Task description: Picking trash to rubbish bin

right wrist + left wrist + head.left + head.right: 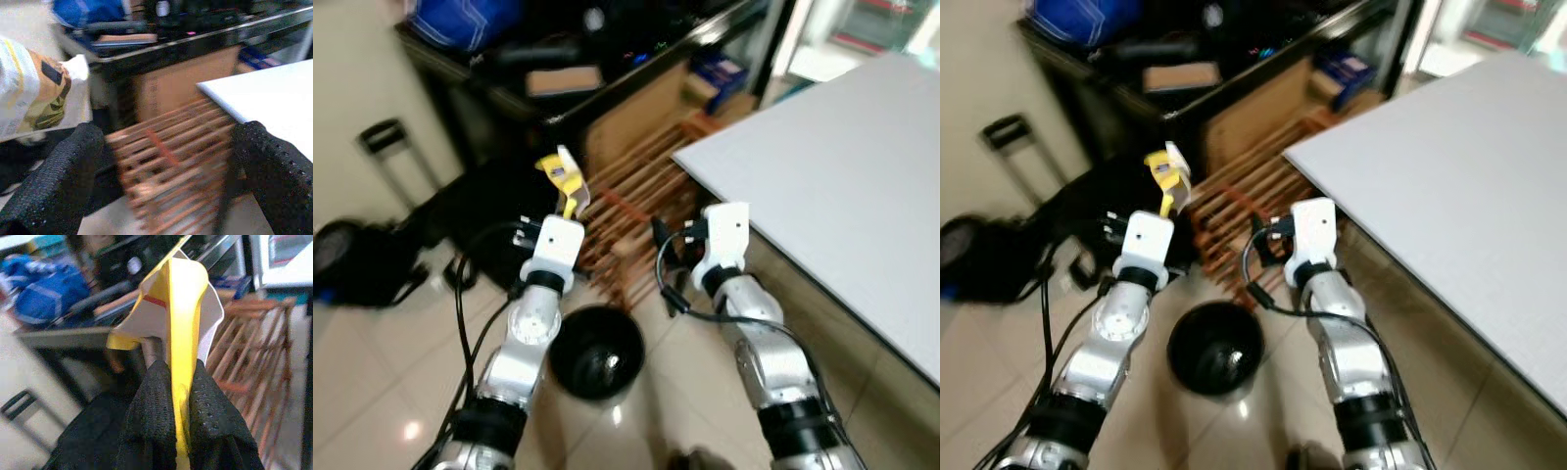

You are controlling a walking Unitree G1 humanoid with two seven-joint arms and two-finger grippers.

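A yellow and white wrapper is pinched in my left gripper, held up in the air in front of me. In the left wrist view the wrapper stands up from between the two black fingers, which are shut on it. A round black rubbish bin stands on the floor below and between my arms. My right gripper is open with nothing between its fingers, raised beside a white table. The same wrapper shows at the edge of the right wrist view.
A wooden slatted rack leans ahead against a dark shelf unit holding boxes and a blue bag. A black bag and a trolley handle sit on the tiled floor at left.
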